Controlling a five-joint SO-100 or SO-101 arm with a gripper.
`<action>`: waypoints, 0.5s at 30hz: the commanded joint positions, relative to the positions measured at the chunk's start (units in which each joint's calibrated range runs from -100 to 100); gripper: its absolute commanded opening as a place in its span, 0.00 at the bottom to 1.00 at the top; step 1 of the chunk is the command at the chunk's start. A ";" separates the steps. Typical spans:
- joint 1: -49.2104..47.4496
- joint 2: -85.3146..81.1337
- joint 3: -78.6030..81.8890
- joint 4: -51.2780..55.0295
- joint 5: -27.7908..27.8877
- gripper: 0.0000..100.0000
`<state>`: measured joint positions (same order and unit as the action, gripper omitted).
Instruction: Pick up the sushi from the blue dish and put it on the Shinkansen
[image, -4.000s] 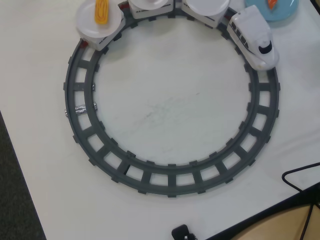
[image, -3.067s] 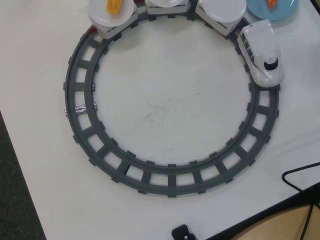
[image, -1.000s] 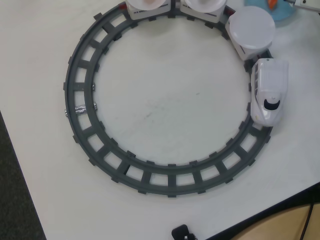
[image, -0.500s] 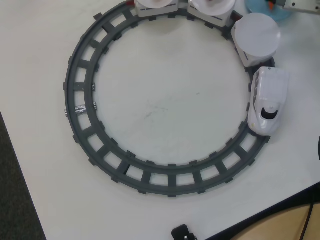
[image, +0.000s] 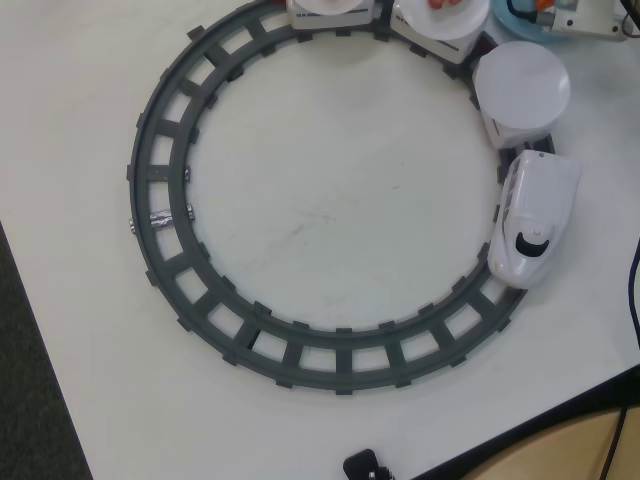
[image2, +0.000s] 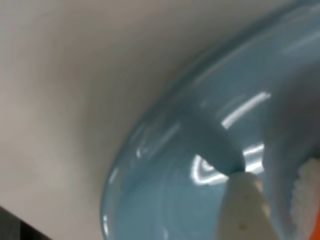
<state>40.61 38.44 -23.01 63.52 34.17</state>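
Observation:
In the wrist view the light-blue dish (image2: 165, 165) fills the lower right of the frame, seen very close. The sushi (image2: 309, 200), white rice base with an orange edge, lies on it at the right border. One white fingertip (image2: 245, 210) of my gripper (image2: 280, 200) rests low over the dish, left of the sushi with a gap between them; the other finger is out of view. In the overhead view the dish (image: 515, 22) and gripper (image: 580, 18) show only partly at the top right corner. The white Shinkansen (image: 535, 220) stands on the track at the right, nose towards the bottom.
A grey circular track (image: 160, 180) rings the white table. Behind the train, a car carries a bare white disc (image: 522, 85); another disc (image: 440, 18) holds a red-topped piece. The table edge runs along the left and bottom right. A black object (image: 365, 465) lies at the bottom.

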 joint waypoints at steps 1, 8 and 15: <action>0.15 0.60 -3.20 -2.37 -0.14 0.30; 0.85 0.51 -3.20 -2.46 -0.40 0.00; 1.65 -5.83 -3.20 0.71 -3.28 0.02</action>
<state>41.39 39.03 -24.45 61.94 31.76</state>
